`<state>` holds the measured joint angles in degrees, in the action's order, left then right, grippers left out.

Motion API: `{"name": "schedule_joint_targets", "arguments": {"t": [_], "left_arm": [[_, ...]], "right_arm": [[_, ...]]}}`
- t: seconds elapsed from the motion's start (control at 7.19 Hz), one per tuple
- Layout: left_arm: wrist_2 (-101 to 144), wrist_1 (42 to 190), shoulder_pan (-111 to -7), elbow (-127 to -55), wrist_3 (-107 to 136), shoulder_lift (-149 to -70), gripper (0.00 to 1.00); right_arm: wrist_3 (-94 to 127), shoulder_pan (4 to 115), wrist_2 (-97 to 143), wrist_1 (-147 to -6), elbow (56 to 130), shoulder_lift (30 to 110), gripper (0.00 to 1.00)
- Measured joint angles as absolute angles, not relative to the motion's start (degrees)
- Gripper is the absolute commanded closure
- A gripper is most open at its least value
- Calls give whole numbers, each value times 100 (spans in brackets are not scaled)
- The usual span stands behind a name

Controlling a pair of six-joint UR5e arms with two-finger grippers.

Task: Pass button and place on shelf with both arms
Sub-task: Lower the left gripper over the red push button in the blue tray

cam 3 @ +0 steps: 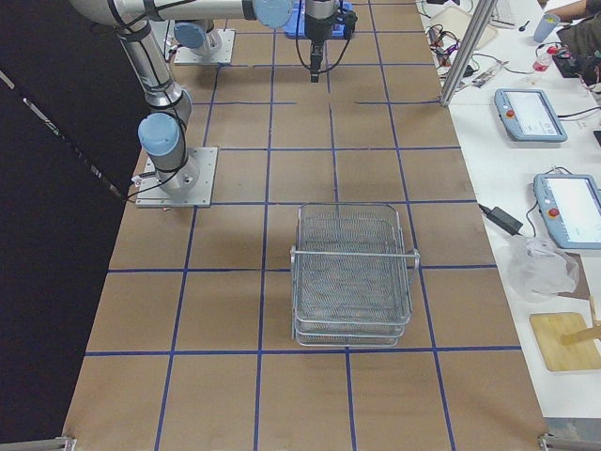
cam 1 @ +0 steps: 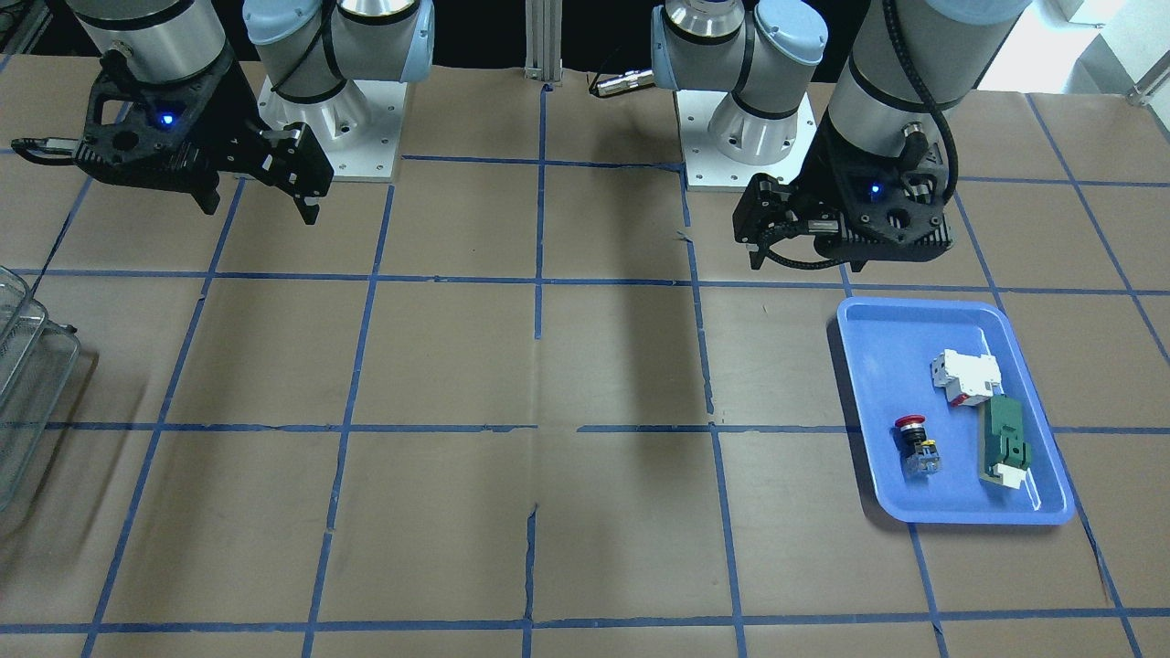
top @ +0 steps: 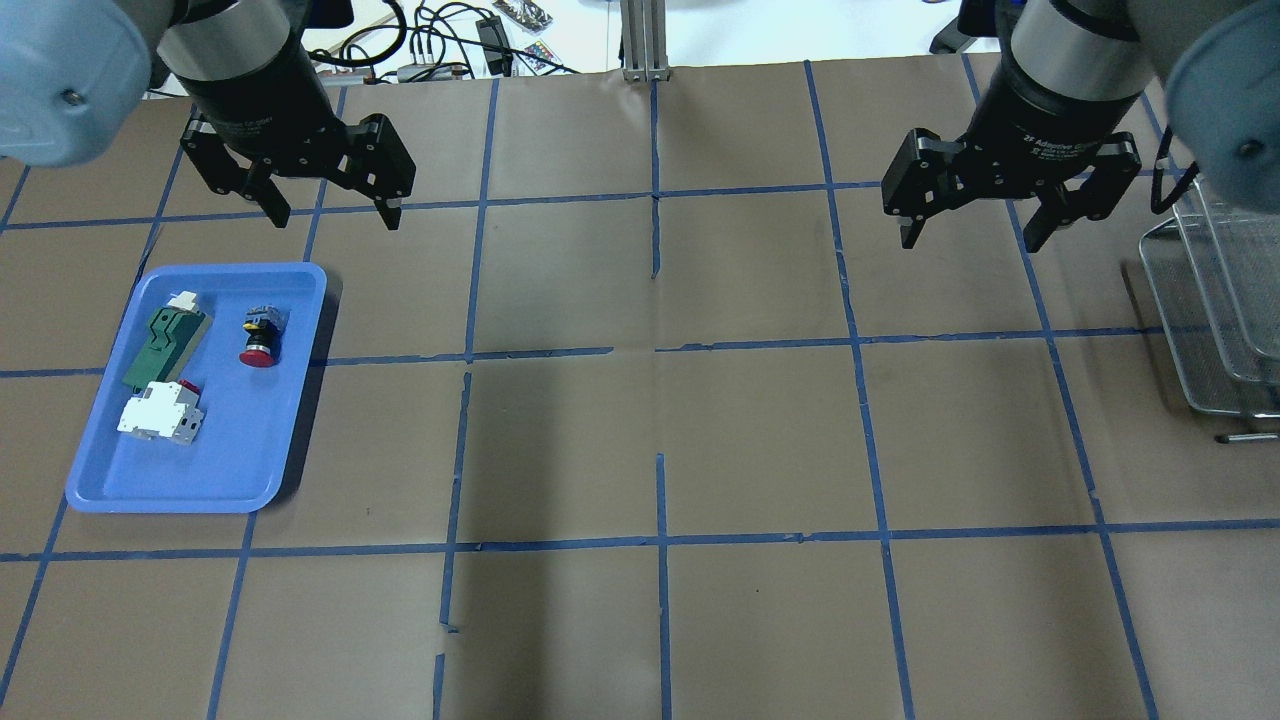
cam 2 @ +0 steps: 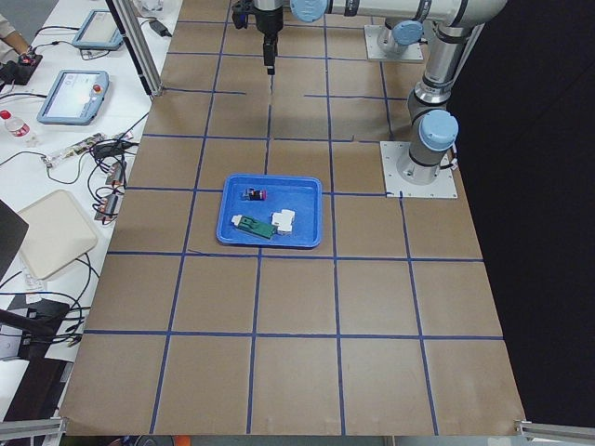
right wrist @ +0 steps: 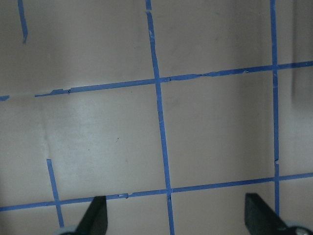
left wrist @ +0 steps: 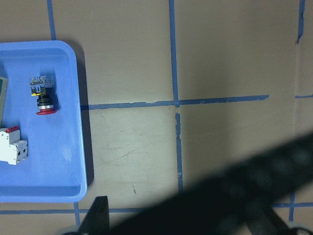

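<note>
The left gripper [top: 333,215] hangs with its jaws spread wide, holding and touching nothing, above the table just past the far edge of the blue tray [top: 230,455]. The button [top: 260,337] lies on its side in that tray, apart from the green part [top: 165,345] and the white breaker [top: 160,412]. The right gripper [top: 970,240] is equally wide apart and empty, near the wire shelf [top: 1215,300].

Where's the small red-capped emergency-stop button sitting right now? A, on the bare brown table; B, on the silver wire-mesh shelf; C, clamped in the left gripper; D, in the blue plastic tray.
D: the red-capped emergency-stop button lies on its side inside the blue plastic tray, apart from the white-and-red breaker.
</note>
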<state>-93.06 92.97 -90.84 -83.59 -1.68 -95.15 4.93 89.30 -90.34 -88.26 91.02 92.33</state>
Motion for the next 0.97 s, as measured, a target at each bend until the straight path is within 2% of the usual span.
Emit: {"name": "schedule_joint_targets", "arguments": {"t": [0.42,0.7,0.97], "left_arm": [[-9312,9285,-9070,-8471,-259,-9497,0],[-9331,8924,-8777,-8970,-835,-9360,0],[-9334,7867,-8052,-9617,-1428,-9271,0]], "right_arm": [[472,8930,-9045,-8829,9113,9243,0],[472,8924,-9061,-8829,9120,9249,0],[503,8923,-9065,-8794,9123,9250,0]]}}
